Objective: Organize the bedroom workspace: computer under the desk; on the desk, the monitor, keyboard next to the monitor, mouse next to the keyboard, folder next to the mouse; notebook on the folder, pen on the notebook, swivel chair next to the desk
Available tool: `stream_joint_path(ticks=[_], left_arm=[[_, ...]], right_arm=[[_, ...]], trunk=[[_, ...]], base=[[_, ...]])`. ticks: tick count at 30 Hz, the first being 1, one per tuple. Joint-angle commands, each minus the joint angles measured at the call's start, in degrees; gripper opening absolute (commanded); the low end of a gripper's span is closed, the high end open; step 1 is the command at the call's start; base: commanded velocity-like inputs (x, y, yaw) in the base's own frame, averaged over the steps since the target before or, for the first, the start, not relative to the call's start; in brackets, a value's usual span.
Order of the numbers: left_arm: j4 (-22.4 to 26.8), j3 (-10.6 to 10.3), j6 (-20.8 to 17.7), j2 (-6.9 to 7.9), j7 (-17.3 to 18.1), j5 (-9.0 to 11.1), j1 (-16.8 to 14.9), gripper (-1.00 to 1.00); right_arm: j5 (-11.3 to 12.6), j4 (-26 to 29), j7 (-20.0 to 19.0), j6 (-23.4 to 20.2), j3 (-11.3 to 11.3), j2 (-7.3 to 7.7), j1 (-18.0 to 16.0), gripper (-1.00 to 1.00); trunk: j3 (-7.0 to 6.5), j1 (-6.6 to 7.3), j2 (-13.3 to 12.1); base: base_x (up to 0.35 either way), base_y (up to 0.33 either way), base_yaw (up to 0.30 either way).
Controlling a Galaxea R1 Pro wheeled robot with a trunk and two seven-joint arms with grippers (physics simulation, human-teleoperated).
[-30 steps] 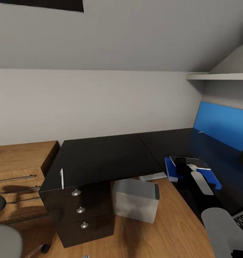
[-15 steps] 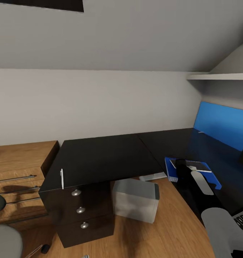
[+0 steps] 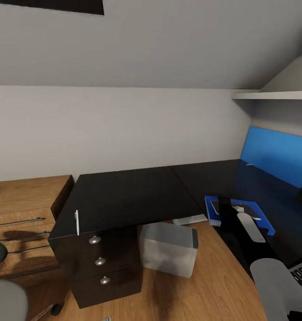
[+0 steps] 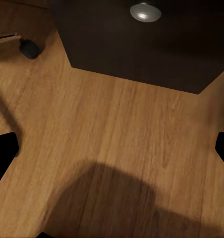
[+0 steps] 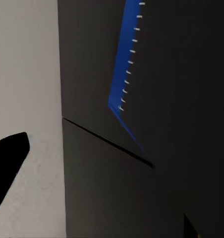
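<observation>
Right tool [image 3: 238, 208]: over notebook [image 3: 245, 208] on folder [image 3: 240, 213], bench [image 3: 124, 196]; grip state indeterminable. Risk: shoving notebook off folder.

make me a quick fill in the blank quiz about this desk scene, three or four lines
1. The slim white pen lies on the long black desk above the ____ unit.
2. The light grey box-shaped computer stands on the ____.
3. The flat folder on the desk is bright ____.
4. The black drawer unit shows ____ round silver knobs.

Missing words: drawer; floor; blue; three
</observation>
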State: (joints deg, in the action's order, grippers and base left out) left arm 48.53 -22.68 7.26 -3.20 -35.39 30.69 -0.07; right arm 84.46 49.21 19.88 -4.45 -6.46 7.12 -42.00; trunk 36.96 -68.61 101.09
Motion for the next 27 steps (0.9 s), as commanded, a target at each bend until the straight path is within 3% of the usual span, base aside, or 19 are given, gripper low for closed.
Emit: stream_joint_path(ticks=[1,7,15,27], left_arm=[[0.07,-0.17,0.39,0.03,-0.21,0.6,-0.02,1.0],[0.07,-0.25,0.39,0.03,-0.09,0.6,-0.02,1.0],[0.07,-0.26,0.39,0.03,-0.03,0.6,-0.02,1.0],[0.07,-0.26,0.39,0.03,-0.12,0.6,-0.01,1.0]], right_arm=[[0.09,0.09,0.3,-0.29,-0.11,-0.01,-0.01,1.0],[0.09,0.12,0.0,-0.33,-0.13,-0.01,-0.01,1.0],[0.15,0.2,-0.1,-0.38,-0.14,-0.05,-0.01,1.0],[0.17,0.27,-0.28,-0.38,-0.14,-0.09,-0.01,1.0]], trunk=[[0.05,0.0,0.02],[0.05,0.0,0.02],[0.05,0.0,0.02],[0.05,0.0,0.02]], base=[[0.0,0.0,0.0],[-0.005,0.0,0.0],[-0.177,0.0,0.0],[-0.009,0.0,0.0]])
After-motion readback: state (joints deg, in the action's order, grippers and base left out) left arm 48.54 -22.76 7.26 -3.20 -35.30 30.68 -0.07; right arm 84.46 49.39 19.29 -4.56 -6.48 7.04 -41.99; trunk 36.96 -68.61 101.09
